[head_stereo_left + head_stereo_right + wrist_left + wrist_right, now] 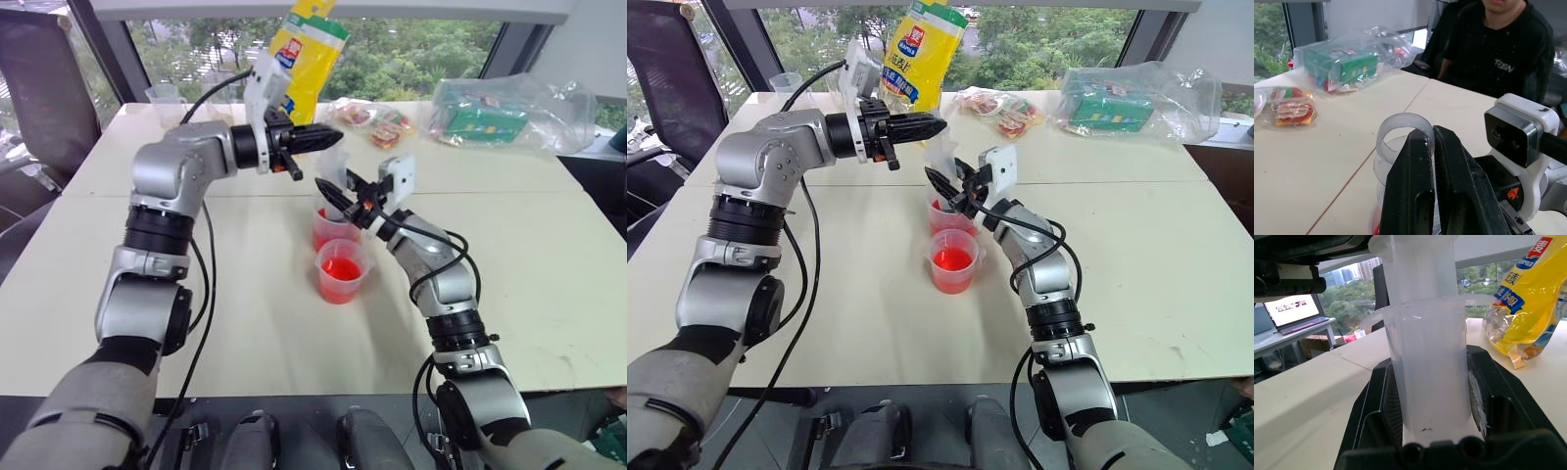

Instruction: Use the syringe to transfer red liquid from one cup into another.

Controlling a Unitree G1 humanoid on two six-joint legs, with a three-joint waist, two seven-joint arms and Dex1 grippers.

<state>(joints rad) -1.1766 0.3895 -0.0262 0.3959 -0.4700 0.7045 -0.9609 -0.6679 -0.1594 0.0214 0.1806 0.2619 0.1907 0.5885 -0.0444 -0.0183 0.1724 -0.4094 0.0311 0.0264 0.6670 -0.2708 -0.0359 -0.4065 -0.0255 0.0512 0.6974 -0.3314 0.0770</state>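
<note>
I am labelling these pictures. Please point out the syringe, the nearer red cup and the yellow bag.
syringe (1427, 367), right wrist view, on its clear barrel.
nearer red cup (342, 271), left eye view, on the red liquid inside.
yellow bag (918, 59), right eye view, on its printed front.
</note>
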